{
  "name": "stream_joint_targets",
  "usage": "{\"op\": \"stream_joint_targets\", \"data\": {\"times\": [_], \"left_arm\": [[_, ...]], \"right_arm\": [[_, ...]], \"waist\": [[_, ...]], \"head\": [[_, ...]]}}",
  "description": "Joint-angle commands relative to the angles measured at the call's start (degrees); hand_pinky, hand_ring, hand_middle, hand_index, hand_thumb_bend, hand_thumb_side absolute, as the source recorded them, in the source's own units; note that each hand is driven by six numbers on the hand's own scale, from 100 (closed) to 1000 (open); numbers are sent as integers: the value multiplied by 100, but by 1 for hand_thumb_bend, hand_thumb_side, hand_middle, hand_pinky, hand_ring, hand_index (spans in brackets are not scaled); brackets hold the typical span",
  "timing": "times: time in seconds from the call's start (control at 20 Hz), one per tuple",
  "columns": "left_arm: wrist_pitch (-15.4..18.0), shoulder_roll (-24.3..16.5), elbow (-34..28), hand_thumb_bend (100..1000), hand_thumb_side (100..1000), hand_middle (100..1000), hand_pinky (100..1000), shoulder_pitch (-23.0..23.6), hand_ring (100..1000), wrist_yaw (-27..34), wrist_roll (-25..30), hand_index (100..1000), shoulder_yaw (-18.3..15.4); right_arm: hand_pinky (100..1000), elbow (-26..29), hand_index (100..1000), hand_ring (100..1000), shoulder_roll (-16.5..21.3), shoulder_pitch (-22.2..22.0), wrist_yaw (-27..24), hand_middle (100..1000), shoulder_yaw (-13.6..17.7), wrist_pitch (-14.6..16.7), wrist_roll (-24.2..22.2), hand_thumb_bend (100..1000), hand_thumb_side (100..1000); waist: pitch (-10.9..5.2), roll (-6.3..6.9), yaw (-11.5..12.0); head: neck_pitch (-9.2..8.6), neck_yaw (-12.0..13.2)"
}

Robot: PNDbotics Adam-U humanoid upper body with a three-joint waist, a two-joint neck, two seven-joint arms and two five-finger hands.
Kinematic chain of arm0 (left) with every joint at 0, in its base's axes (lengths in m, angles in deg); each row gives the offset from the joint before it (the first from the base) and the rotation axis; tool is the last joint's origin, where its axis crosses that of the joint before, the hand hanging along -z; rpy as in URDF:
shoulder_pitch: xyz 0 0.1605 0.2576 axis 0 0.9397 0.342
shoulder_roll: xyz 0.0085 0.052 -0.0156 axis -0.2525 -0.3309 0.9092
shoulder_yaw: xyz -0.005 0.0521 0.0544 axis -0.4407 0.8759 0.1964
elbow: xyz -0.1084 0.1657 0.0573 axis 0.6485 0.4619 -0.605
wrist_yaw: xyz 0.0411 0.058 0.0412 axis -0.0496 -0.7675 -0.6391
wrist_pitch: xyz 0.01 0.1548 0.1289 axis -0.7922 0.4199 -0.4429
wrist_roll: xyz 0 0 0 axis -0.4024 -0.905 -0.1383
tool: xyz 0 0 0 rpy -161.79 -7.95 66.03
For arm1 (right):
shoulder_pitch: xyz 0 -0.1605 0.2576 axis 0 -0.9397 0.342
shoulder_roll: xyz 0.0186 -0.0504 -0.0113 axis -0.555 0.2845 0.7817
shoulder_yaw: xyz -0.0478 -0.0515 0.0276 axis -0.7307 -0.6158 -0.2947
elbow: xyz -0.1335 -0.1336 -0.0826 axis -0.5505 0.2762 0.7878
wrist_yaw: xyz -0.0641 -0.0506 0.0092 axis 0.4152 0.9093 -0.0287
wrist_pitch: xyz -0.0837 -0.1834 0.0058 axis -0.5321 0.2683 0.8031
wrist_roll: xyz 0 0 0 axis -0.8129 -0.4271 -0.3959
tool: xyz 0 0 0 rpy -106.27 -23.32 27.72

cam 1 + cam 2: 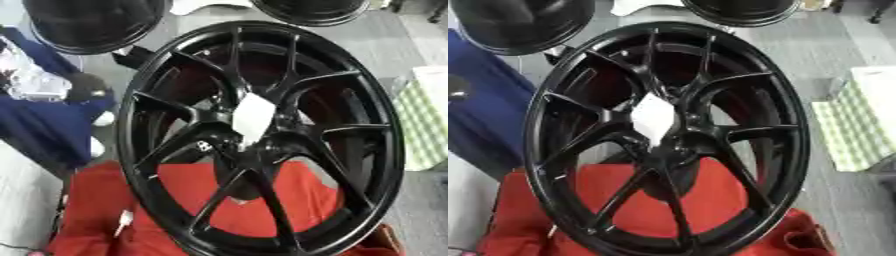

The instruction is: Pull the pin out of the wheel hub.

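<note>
Wheel hub (248,145) at the centre of a black spoked wheel (386,150), standing tilted and filling most of both views. No pin clearly made out. Only a pale white shape (254,117) right at the hub, perhaps the pin's head or tag, perhaps just light through the bore. Cannot tell which.

Only part of a hand in view, at the left edge, so little to say of how wide or curled either one is, and no clear hand to place things by. Best anchored to the hub instead.

For the pull, as a judgement:
- Bring one hand in square to the hub face, between the spokes, not across them.
- Confirm the pin before closing on anything.
- Pinch near its root and draw straight along its axis, without levering sideways.
- Steady the rim with the other hand. Likely to rock otherwise.

Below the wheel, a red cloth (96,200) with a small white thing (124,219) lying on it. Beyond, a blue cloth (44,125) to one side, a checked cloth (424,120) to the other, and more black rims (87,25) behind.
</note>
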Motion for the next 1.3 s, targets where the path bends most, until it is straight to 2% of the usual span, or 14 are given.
{"op": "stream_joint_targets", "data": {"times": [0.05, 0.3, 0.5, 0.75, 1.05, 1.3], "left_arm": [[-39, 112, 153, 395, 551, 799, 857, -208, 847, 92, 31, 896, 106], [-124, 413, 406, 401, 543, 785, 852, -448, 841, 129, 31, 888, 357], [-144, 525, 516, 408, 537, 778, 849, -521, 838, 119, 31, 891, 433], [-417, 918, 754, 432, 536, 765, 850, -694, 839, 240, 31, 898, 602], [-650, 1128, 909, 445, 525, 790, 859, -759, 859, 179, 31, 899, 718], [-739, 1222, 945, 458, 450, 810, 871, -826, 883, 17, 31, 897, 801]], "right_arm": [[658, 136, 755, 740, 157, 65, -48, 694, 18, -11, -18, 100, 716], [658, 136, 754, 739, 150, 92, -76, 694, 0, -9, -18, 100, 719], [657, 136, 754, 739, 141, 109, -87, 693, -11, -7, -28, 100, 720], [657, 136, 752, 738, 111, 135, -123, 691, -32, -11, -35, 100, 723], [657, 136, 751, 737, 94, 176, -152, 689, -42, -9, -34, 100, 725], [656, 136, 750, 735, 62, 194, -172, 686, -50, 2, -13, 100, 730]], "waist": [[-194, 13, -15], [-190, 35, -35], [-194, 39, -56], [-213, 43, -83], [-187, 57, -114], [-155, 78, -117]], "head": [[-67, -2], [-52, 15], [-56, 16], [-71, 0], [-77, 19], [-96, 46]]}}
